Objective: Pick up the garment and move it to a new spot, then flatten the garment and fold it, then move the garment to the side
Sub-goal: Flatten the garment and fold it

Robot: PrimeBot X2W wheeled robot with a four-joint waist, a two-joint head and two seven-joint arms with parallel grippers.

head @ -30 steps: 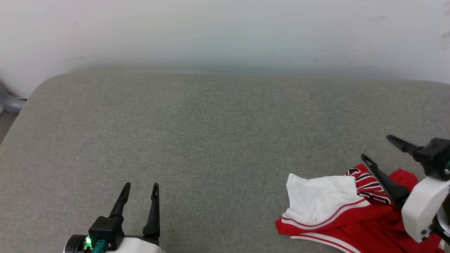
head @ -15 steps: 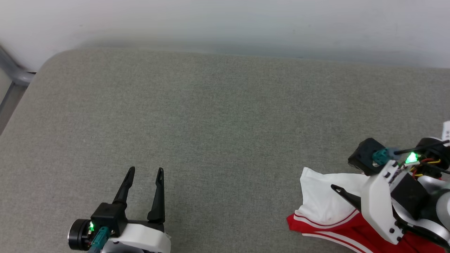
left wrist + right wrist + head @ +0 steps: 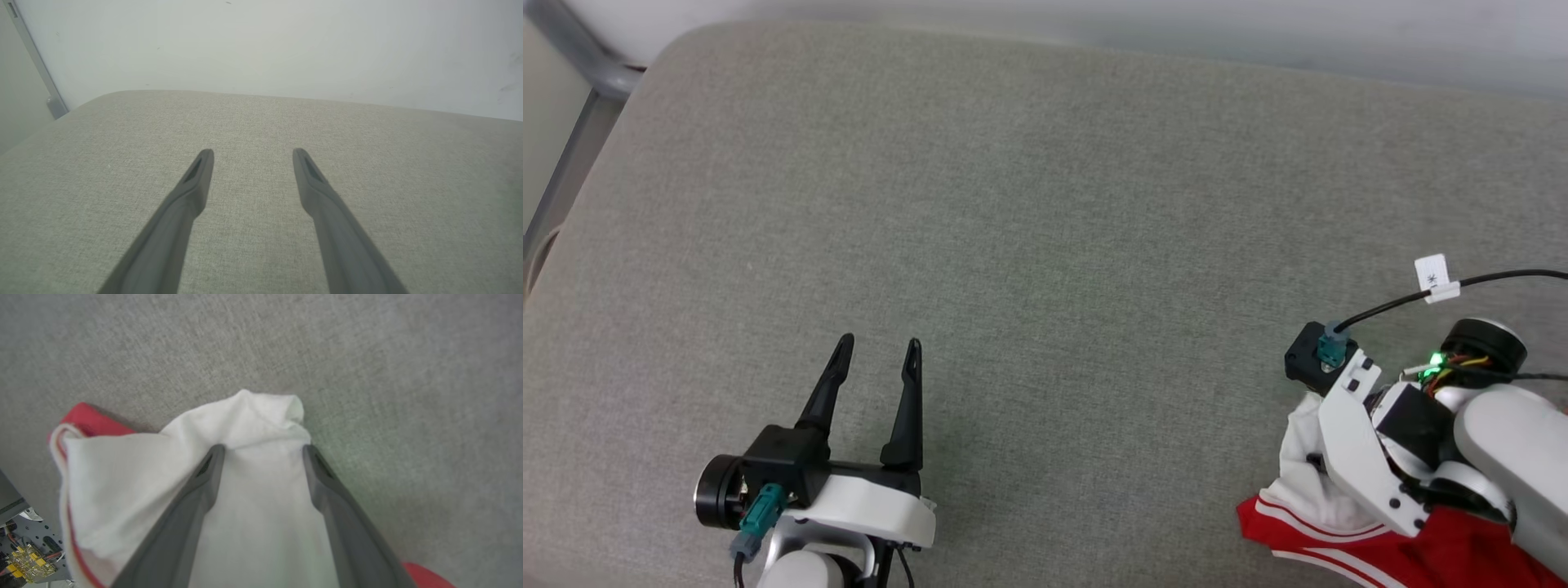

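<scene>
Straddling the white sleeve of the crumpled red-and-white jersey T-shirt [image 3: 114, 477] at the grey fabric cushion's [image 3: 1045, 245] near right, the right gripper [image 3: 263, 451] holds its jaws wide, as does the left gripper [image 3: 879, 343], so closing may pinch only one layer, which could slip.

Grey-green woven cushion [image 3: 1029, 212] running wide across the scene, fabric smooth and flat. Its far left corner is rounded, and right beside that corner sits a grey metal bar [image 3: 600, 75], angled, with a thinner strut dropping away along the left edge. Behind the far edge, a pale wall [image 3: 1258, 33], plain, with a few faint scuffs showing in the left wrist view.
</scene>
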